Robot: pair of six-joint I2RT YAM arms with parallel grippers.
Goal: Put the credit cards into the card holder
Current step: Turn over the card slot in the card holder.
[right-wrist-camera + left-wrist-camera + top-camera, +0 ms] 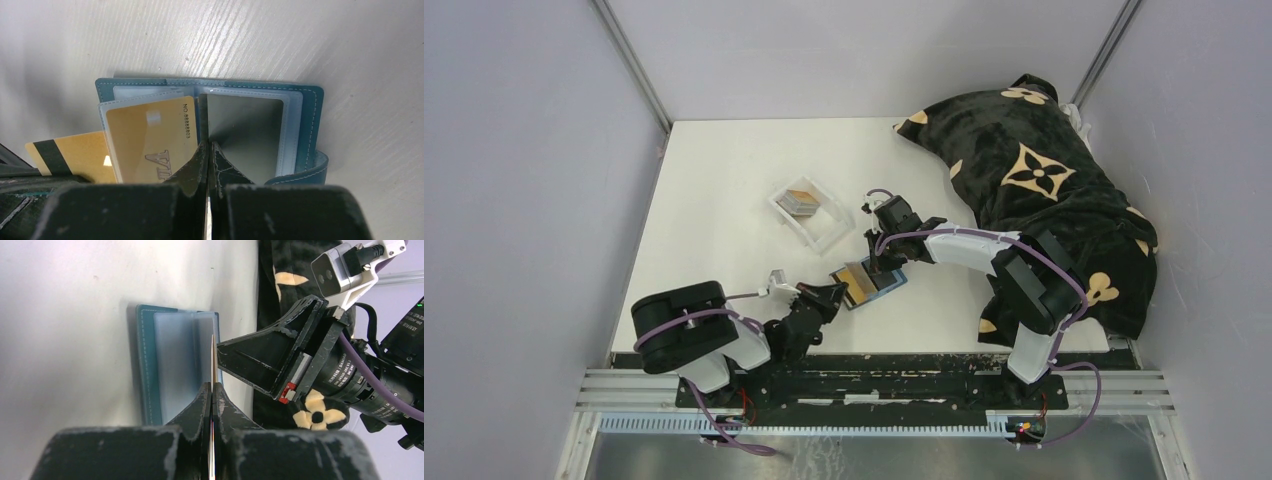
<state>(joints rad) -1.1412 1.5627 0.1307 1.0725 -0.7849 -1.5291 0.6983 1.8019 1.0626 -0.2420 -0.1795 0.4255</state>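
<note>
**Left gripper point(212, 389) pinches a gold card point(67, 156) at the open card holder point(311, 117)**

Pressed together on the gold card's edge, the left gripper's fingers hold it just beside the card holder. The card's dark stripe faces up, and its far end runs behind a clear sleeve of the holder; whether it sits in a pocket cannot be told. The teal holder lies open like a book on the white table point(724, 170), between the two grippers. A second gold card point(150, 137) sits inside the sleeve on the page nearest the left gripper. The right gripper point(209, 146) has its fingers pressed together, tips down on the holder's middle fold; whether they nip a sleeve cannot be told. Beyond the holder, away from the arm bases, a clear tray point(826, 230) holds a card stack point(801, 199). A black blanket point(1044, 190) with tan flowers is heaped well apart from the holder, on the right arm's side.
</note>
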